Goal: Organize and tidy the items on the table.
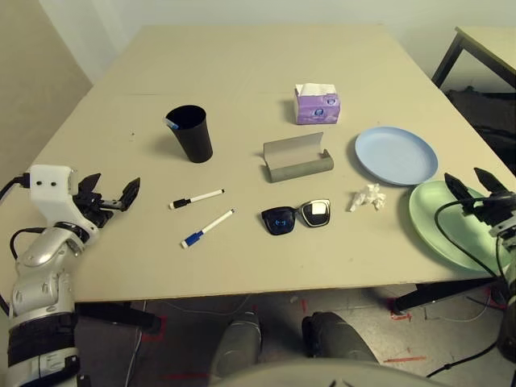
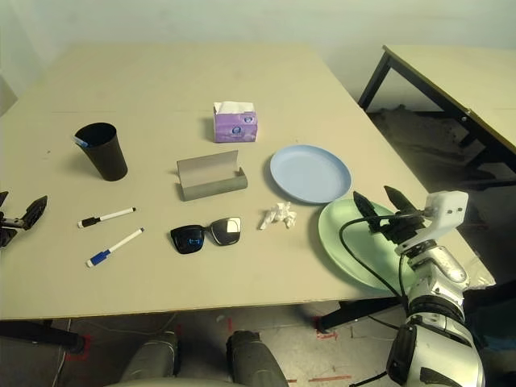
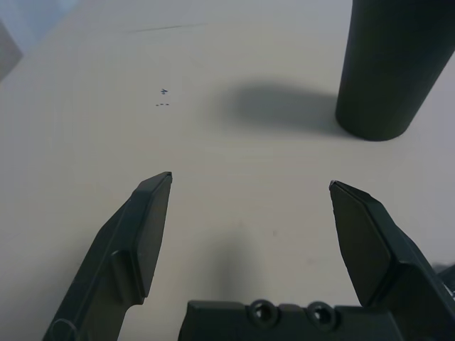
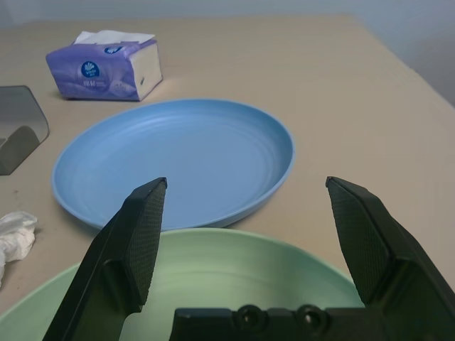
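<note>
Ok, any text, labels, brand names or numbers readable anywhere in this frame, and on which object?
Purple tissue box: a round blue logo and a line of white print on its side, too blurred to read.
Table: a few tiny dark marks on the top near the black cup, too small to tell whether they are writing.
Two markers, sunglasses, glasses case, plates: no text visible.
Nothing legible.

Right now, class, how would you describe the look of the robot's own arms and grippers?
Both forearms are silver metal with white boxy wrist housings. The left gripper and right gripper each have two black, wedge-shaped fingers with flat inner pads. Thin black cables loop beside both wrists.
</note>
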